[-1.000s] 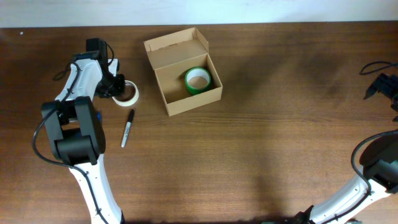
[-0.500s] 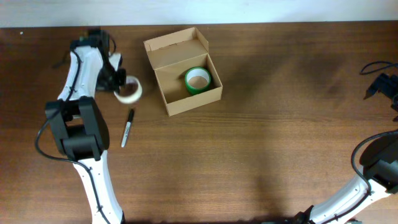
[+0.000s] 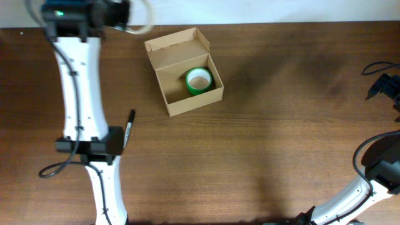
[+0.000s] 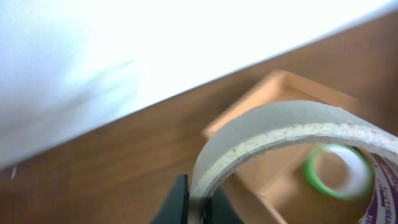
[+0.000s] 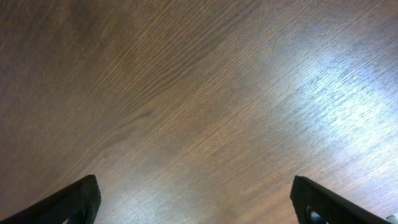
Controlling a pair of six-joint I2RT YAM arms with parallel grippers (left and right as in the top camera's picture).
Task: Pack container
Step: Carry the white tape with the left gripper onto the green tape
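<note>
1. You have a brown wooden table (image 3: 281, 125) running the full width of the overhead view, with a white surface beyond its far edge.
2. Your left arm (image 3: 78, 81) stretches from the near edge up the left side of the table to the far-left corner.
3. The container (image 3: 195, 103) sits near the far edge, left of the middle. Its flap lid (image 3: 178, 47) is open and lies back toward the far edge. In the left wrist view the container (image 4: 273, 87) shows blurred behind the lifted roll.
4. The left gripper (image 3: 128, 14) hangs over the far edge near the far-left corner, just left of the container. It is clamped on the rim of a pale tape roll (image 3: 144, 19), and in the wrist view the left gripper (image 4: 198, 199) pinches the roll's wall (image 4: 280, 127).
5. The right gripper (image 3: 384, 84) is by the right edge, well apart from the container. In the wrist view the right gripper (image 5: 199, 199) is spread wide over bare wood, with nothing between its fingers.
6. A green tape roll (image 3: 199, 80) lies flat inside the container against its right wall.
7. A black marker (image 3: 129, 125) lies on the table's left part, beside the left arm.
</note>
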